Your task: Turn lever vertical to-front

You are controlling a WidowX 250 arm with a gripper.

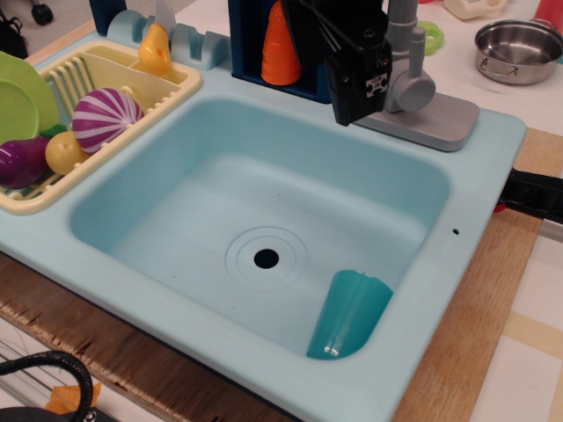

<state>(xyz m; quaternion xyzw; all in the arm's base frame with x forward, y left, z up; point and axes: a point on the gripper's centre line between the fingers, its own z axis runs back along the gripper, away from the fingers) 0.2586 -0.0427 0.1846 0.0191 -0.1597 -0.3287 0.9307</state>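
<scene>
The lever (410, 86) is a matte grey toy-faucet handle at the sink's back right. Its upright column rises out of frame and its round side stub points toward the front. It stands on a flat grey plate (440, 125). My black gripper (361, 92) hangs just left of the column, touching or nearly touching the stub. Its fingers point down over the sink's back rim. I cannot tell whether the jaws are open or shut, as the black body hides them.
The light blue sink (264, 220) holds a teal cup (350, 315) lying at the front right. A yellow dish rack (88, 114) with toy food stands left. An orange cone (281, 48) sits behind. A steel pot (519, 51) is at the back right.
</scene>
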